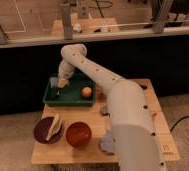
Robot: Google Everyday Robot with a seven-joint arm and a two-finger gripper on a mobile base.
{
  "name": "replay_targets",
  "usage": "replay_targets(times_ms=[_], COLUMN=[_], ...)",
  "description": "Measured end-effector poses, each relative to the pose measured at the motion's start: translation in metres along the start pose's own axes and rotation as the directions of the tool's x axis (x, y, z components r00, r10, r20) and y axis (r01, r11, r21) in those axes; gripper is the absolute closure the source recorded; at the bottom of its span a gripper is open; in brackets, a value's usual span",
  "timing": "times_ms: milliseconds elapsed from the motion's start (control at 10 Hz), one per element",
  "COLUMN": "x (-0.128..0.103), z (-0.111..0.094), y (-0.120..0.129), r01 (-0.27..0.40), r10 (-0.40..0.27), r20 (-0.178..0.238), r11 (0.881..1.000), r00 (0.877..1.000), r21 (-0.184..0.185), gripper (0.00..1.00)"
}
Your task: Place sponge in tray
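The white arm (103, 82) reaches from the lower right across the wooden table (95, 127) to the far left corner of the green tray (68, 100). The gripper (61, 83) hangs over that left part of the tray, with a yellowish finger (63, 82) at its tip; whether the sponge is pinched or just beside the tip cannot be made out from this view. An orange ball (86, 92) lies in the right half of the tray, well apart from the gripper. In front of the tray stand a dark plate (43, 131) with a banana (53, 126) on it and, just beside it, a red bowl (78, 134). A grey cloth (108, 142) lies at the table's front edge next to the arm.
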Motion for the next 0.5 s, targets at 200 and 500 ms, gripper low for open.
replay_targets(times_ms=[200,500], x=[0.009,0.026], z=[-0.001,-0.008], y=[0.0,-0.002], r01=[-0.027,-0.083], r10=[0.027,0.084], r20=[0.008,0.072], r11=[1.0,0.996], r00=[1.0,0.994], r21=[-0.003,-0.022], gripper=[0.2,0.2])
